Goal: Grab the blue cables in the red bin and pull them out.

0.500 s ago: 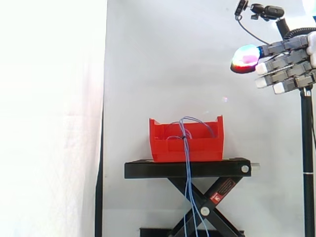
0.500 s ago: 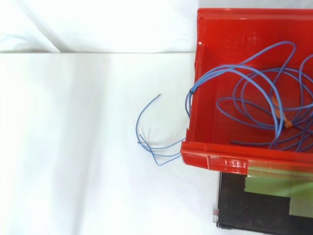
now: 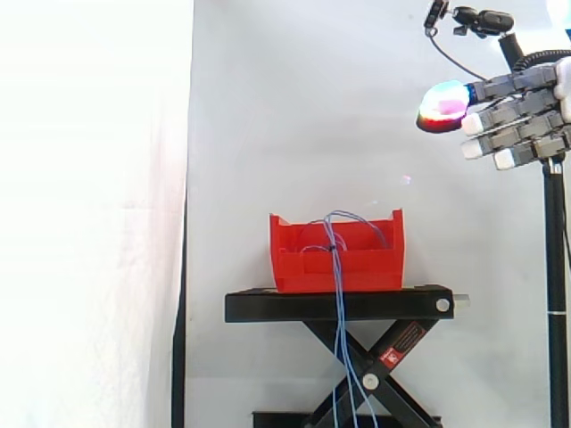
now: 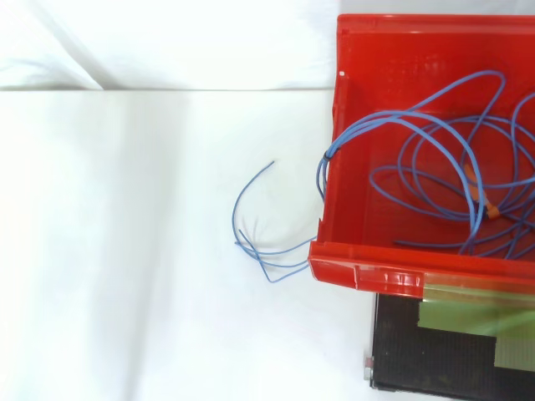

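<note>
A red bin (image 3: 337, 254) stands on a black scissor stand (image 3: 339, 305). Thin blue cables (image 4: 435, 180) lie coiled inside the red bin (image 4: 368, 209), tied in a bundle at its rim. In the side view the blue cables (image 3: 339, 348) hang over the bin's front wall and down past the stand. Loose cable ends (image 4: 259, 242) curl outside the bin. My hand (image 3: 513, 116) hovers high at the upper right, well above and to the right of the bin. Its fingers are straight, pointing left, with nothing in them.
A white curtain hangs to the left of the work. A thin black pole (image 3: 558, 294) with a small camera mount (image 3: 473, 18) on top stands at the right edge, just behind my hand. The stand's crossed legs (image 3: 375, 374) fill the space below the bin.
</note>
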You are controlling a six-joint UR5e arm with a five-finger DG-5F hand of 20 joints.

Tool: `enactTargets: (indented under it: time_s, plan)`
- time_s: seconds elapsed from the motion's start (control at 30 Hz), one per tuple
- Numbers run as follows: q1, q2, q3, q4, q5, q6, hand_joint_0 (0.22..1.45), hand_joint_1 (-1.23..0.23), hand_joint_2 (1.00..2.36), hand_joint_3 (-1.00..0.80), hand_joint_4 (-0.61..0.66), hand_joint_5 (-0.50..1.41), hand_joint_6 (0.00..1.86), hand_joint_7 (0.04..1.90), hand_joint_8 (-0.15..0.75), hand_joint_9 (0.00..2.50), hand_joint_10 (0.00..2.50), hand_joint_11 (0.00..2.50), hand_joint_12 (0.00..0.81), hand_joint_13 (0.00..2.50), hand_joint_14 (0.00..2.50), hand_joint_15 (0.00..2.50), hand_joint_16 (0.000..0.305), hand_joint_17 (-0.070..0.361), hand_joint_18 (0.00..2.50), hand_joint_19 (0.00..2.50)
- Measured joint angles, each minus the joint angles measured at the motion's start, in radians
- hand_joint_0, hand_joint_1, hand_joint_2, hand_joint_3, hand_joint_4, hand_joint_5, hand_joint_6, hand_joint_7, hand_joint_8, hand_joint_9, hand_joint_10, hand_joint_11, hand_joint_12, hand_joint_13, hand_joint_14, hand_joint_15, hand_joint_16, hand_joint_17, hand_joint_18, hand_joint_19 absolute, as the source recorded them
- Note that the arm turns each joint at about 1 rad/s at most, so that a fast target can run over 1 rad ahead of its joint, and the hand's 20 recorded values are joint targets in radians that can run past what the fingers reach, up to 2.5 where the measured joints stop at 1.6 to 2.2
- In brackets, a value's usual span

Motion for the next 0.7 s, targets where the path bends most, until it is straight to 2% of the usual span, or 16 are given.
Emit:
enactTargets:
  time_s: [0.7]
  plan:
    - [0.0, 0.0, 0.0, 0.0, 0.0, 0.0, 0.74, -0.64, 1.0, -1.0, 0.19, 0.27, 0.0, 0.16, 0.251, 0.36, 0.01, 0.21, 0.33, 0.18, 0.01, 0.34, 0.046, 0.103, 0.19, 0.61]
